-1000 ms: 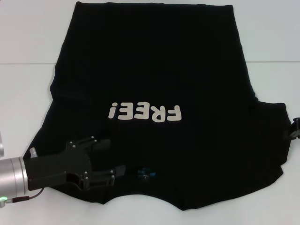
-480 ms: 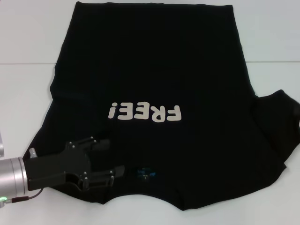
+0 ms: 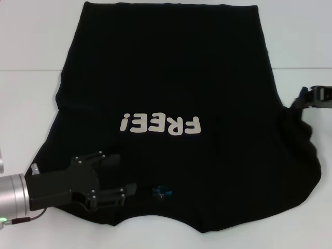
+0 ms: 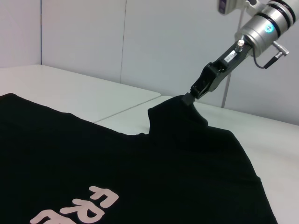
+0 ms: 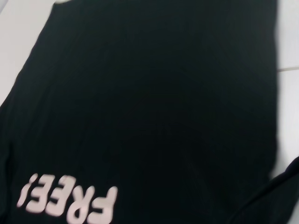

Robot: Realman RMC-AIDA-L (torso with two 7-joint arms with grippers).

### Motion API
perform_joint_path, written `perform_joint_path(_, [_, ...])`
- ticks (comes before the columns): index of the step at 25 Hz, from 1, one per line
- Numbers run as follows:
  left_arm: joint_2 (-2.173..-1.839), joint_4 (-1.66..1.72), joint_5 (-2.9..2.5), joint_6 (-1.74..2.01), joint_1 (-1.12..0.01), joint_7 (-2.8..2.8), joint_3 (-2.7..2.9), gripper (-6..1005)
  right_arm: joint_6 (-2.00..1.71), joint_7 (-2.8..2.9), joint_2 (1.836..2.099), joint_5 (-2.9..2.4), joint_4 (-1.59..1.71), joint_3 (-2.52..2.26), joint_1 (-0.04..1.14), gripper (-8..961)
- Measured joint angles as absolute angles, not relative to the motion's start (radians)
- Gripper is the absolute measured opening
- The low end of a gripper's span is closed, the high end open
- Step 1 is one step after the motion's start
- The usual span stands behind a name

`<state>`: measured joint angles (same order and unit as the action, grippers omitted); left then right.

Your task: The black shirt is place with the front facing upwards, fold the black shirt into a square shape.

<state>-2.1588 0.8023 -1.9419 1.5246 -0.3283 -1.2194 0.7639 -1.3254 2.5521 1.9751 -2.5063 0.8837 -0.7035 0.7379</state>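
Observation:
The black shirt [image 3: 171,67] lies spread on the white table, its cream "FREE!" letters [image 3: 160,124] reading upside down from the head view. A small blue neck label [image 3: 161,193] shows at the near collar. My left gripper [image 3: 122,174] rests open over the shirt's near left shoulder, with nothing between its fingers. At the right edge, my right gripper [image 3: 307,101] is shut on the sleeve. In the left wrist view that gripper [image 4: 190,97] pinches the cloth into a raised peak above the table. The right wrist view shows the shirt [image 5: 154,93] from above.
The white table [image 3: 31,41] shows bare on both sides of the shirt, with a seam line crossing it. A pale wall [image 4: 140,42] stands behind the table in the left wrist view.
The right gripper has carried the right sleeve up and farther away along the right edge, bunching it into a peak. The left gripper has barely moved.

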Motion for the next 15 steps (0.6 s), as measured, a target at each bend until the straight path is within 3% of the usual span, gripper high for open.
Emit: perform_joint_path(15, [-2.158,0.801,-1.939,1.531,-0.327,-1.225,0.764,834,-1.310,2.521,2.009,-2.493,0.792,-0.809,0.833,177])
